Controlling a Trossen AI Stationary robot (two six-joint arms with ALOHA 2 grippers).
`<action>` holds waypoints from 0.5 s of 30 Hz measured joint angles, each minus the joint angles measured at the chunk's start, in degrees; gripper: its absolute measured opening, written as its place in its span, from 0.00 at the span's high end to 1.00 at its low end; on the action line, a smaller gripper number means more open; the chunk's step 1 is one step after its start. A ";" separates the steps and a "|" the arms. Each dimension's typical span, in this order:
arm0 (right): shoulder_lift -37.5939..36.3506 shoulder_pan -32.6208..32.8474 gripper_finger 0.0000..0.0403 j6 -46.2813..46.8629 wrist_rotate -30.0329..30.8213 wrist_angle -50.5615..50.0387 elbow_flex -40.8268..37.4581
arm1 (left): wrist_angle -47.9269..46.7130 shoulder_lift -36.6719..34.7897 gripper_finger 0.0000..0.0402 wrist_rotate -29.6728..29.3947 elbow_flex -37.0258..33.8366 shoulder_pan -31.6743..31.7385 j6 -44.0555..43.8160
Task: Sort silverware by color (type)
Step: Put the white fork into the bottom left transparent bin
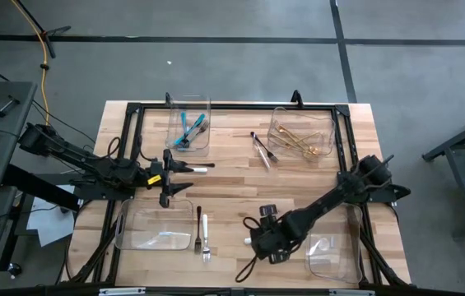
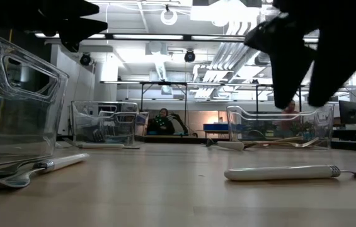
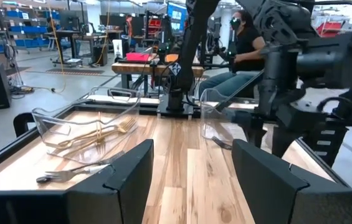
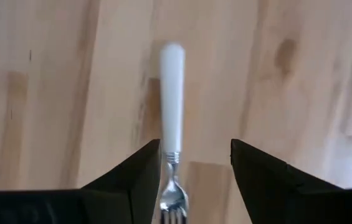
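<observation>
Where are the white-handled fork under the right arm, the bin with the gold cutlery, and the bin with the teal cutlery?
white-handled fork [image 4: 170, 93]: right wrist view, middle of its handle.
gold-cutlery bin [image 1: 329, 134]: high view, right wall.
teal-cutlery bin [image 1: 188, 100]: high view, far rim.

Bright even overhead light, glare from ceiling lamps [image 2: 169, 17] in the low view, arms there in dark silhouette, soft shadows on the bench [image 1: 232, 185], white-handled fork [image 4: 171, 124] slightly blurred.

The middle of the table [image 1: 232, 177] lies bare and open to a gripper. Clear bins [image 1: 188, 125] block the far edge and near corners; loose forks [image 1: 204, 234] lie along the near edge.
</observation>
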 joint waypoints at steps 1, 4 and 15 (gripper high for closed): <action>0.57 0.06 0.53 0.06 -1.30 -0.04 -0.13 | -0.22 0.00 0.47 0.00 0.00 0.00 -0.02; 1.62 0.14 0.53 1.39 -5.00 -0.98 -1.75 | -0.58 0.01 0.47 0.00 0.00 0.00 -0.11; 1.59 0.04 0.53 5.71 -6.77 4.93 -8.52 | -0.29 0.00 0.47 0.00 0.00 0.00 -0.09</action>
